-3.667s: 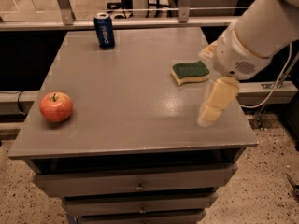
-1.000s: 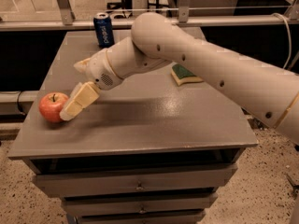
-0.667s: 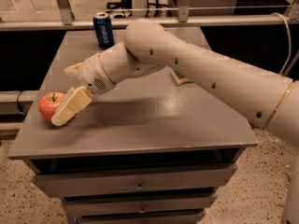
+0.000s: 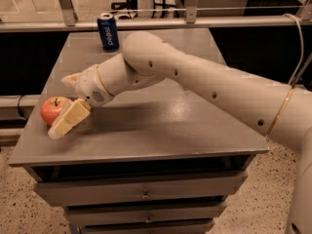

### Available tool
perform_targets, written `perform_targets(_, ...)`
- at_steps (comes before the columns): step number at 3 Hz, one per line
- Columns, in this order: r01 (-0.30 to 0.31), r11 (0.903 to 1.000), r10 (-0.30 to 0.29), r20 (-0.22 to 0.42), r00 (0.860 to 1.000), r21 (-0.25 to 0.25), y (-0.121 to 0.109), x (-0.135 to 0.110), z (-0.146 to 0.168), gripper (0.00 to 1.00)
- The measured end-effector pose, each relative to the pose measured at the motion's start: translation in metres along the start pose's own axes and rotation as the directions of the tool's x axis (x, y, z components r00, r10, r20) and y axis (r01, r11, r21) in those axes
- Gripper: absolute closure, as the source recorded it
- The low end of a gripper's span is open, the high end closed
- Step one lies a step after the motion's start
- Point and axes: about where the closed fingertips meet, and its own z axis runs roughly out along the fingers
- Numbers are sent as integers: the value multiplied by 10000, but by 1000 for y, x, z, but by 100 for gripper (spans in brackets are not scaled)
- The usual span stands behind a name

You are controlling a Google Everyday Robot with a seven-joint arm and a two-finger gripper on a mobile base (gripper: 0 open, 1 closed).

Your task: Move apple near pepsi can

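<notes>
The red apple [image 4: 51,109] sits near the left front edge of the grey table [image 4: 161,130]. The blue pepsi can [image 4: 107,31] stands upright at the table's far edge, well behind the apple. My gripper [image 4: 59,106] is at the apple, reaching in from the right. It is open, with one cream finger [image 4: 69,121] in front of the apple, overlapping its right side, and the other finger [image 4: 71,78] behind and above it. The arm [image 4: 195,82] crosses the table from the right.
The table has drawers [image 4: 141,195] below its front edge. A metal rail [image 4: 204,21] runs behind the table. The arm hides much of the table's right middle part. The left edge of the table lies close to the apple.
My gripper has moved further left and down to the apple, and its fingers now straddle it. The apple and the can have not moved.
</notes>
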Motion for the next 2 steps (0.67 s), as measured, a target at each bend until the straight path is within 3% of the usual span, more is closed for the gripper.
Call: perform_targets(2, -133, 9999, 133, 43, 9999, 18, 3, 6, 4, 41)
